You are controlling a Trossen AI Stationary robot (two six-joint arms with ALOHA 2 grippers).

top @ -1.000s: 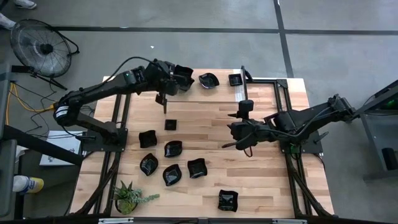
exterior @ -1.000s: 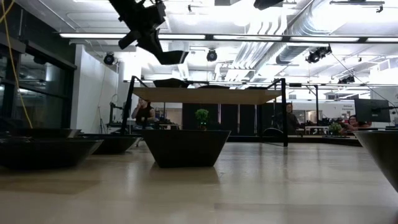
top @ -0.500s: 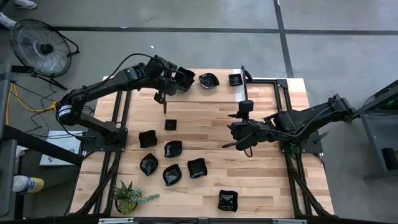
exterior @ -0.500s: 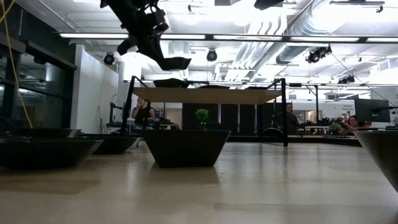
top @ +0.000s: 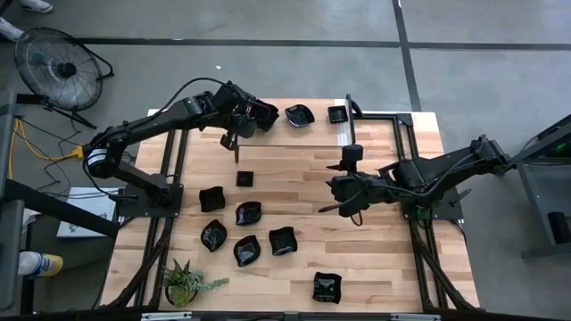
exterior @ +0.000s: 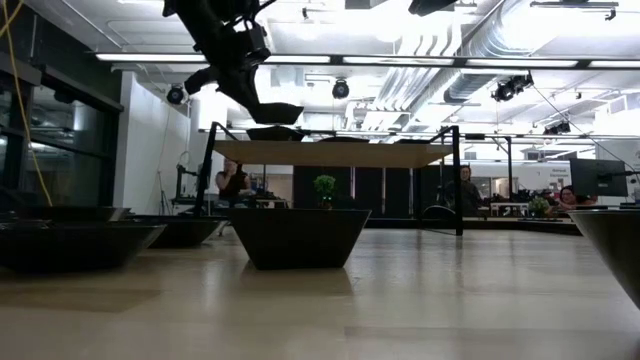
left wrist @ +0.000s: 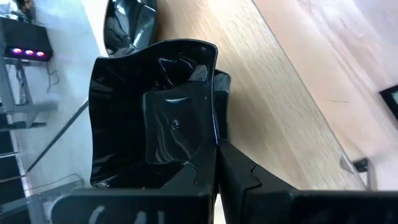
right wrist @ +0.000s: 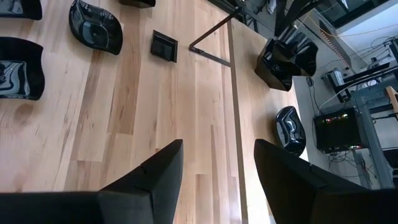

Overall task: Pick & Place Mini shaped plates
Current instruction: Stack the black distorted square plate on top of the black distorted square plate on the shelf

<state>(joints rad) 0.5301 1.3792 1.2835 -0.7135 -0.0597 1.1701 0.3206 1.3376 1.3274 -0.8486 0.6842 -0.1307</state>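
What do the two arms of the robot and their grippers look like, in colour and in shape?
Both arms are dark, nearly black, built from slim jointed segments. The left arm has a pale band and an orange mark near its base, and a thin black cable arcs over it. The right arm is dark throughout. The right gripper has two broad, matte black fingers. The left gripper looks angular and black.

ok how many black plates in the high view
10: one held plate in the left tool; two beside it; six mid-table; one alone at the opposite edge. Others may hide under arms.

Two dark jointed arms, black cables
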